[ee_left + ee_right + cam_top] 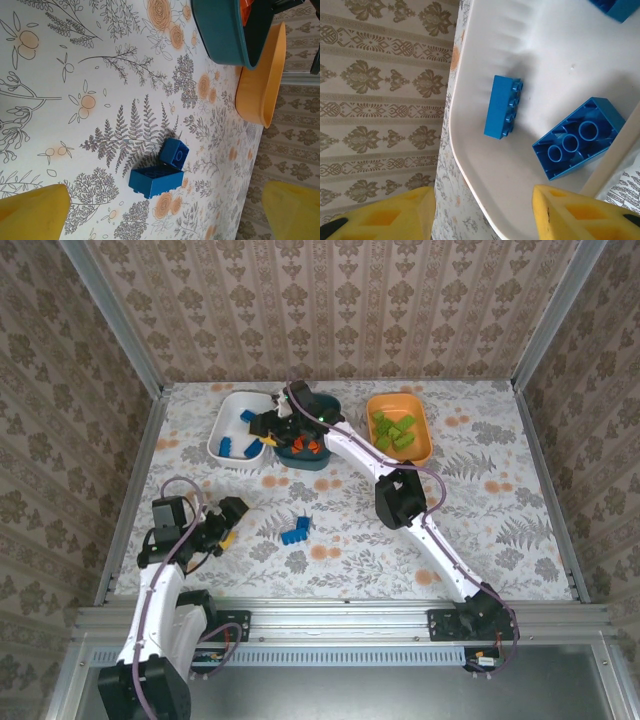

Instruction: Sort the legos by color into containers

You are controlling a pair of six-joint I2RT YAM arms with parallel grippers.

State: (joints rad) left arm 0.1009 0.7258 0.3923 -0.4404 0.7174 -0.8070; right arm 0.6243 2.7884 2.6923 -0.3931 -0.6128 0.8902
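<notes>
Left claw low over the floral-print counter at near left, yellow fingers spread wide, nothing between them. Just right of it, two loose blue studded plastic bricks lie touching on the counter. In the left wrist view the smaller, squarish one is tipped and leans on the longer one, which shows its hollow, ribbed underside. Far left of the back row: white shallow rounded-rectangle plastic bin holding blue bricks, several scattered and apart from each other. Right claw hangs over this bin's right side, the arm reaching across from the near right. In the right wrist view its yellow fingers stand apart with nothing gripped, bare bin floor below. Beneath it, one long narrow blue brick lies on its side, its studs in a row pointing sideways; beside it a wider blue brick is upside down, three round tubes visible inside. Next right, touching the white bin: dark teal plastic bin with orange bricks inside, partly hidden by the arm. Farthest right: orange plastic bin, light green bricks clustered in its middle.
</notes>
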